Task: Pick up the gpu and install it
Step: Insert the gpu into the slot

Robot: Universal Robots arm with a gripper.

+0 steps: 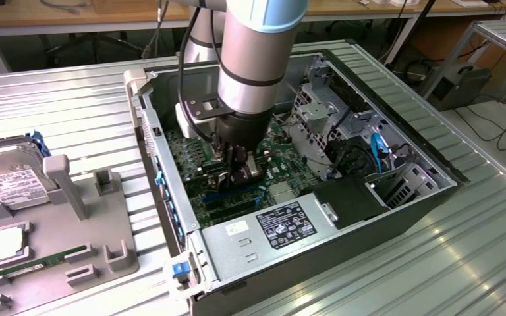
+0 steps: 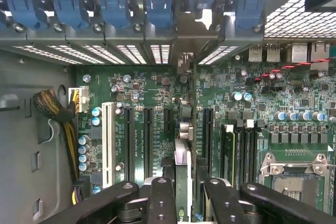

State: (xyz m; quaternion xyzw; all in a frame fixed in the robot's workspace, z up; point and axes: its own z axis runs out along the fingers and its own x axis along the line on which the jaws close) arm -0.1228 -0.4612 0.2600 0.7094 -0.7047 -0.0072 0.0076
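Note:
My gripper (image 1: 238, 172) reaches down into the open computer case (image 1: 411, 164), just above the green motherboard (image 1: 192, 155). In the wrist view the gripper (image 2: 185, 198) is shut on the gpu (image 2: 184, 156), which I see edge-on as a thin upright card between the black fingers (image 2: 160, 198). The card runs along the motherboard (image 2: 157, 93) between two long black expansion slots (image 2: 148, 140). Its silver bracket end (image 2: 185, 51) stands at the case's rear slot openings. Whether the card sits fully in its slot I cannot tell.
A grey power supply (image 1: 271, 227) and a drive cage (image 1: 323, 105) flank the gripper. Blue slot clips (image 2: 115, 9), a white slot (image 2: 107, 142), a yellow cable bundle (image 2: 52, 108), a memory stick (image 2: 229, 150) and the processor socket (image 2: 296, 174) surround the card. Outside, a tray holds a hard drive (image 1: 11, 181).

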